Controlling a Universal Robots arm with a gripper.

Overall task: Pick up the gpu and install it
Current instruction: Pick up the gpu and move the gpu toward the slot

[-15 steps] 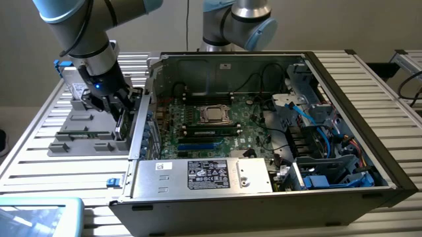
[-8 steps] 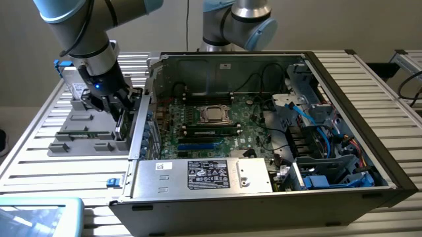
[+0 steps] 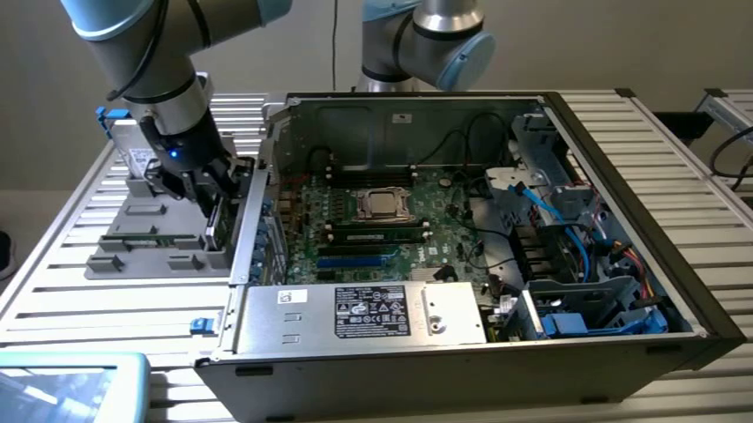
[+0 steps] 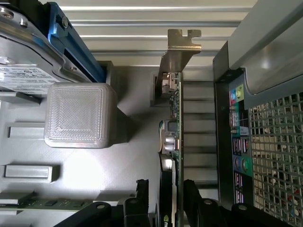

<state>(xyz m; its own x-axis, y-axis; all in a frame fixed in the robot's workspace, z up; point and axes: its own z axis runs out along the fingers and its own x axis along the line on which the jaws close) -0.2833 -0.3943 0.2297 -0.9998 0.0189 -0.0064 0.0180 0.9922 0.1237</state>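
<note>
The gpu (image 4: 171, 142) stands on edge in a slot of the grey holder tray (image 3: 141, 256), with its metal end bracket (image 4: 182, 45) at one end. Its green board edge and black shroud show edge-on in the wrist view. My gripper (image 4: 165, 194) is low over the card, one black finger on each side of it, and a narrow gap shows on the shroud side. The jaws stand open around the card. In the exterior view my gripper (image 3: 210, 204) hangs over the tray, just off the open computer case (image 3: 471, 220) on the exterior view's left, with the gpu (image 3: 217, 231) below it.
A silver hard drive (image 4: 19, 71) with blue tabs sits in the tray beside a grey block (image 4: 80, 116). A green memory stick (image 4: 42, 203) lies in another slot. The case's rear port panel (image 4: 239, 137) is close beside the card. A second arm (image 3: 424, 44) stands behind the case.
</note>
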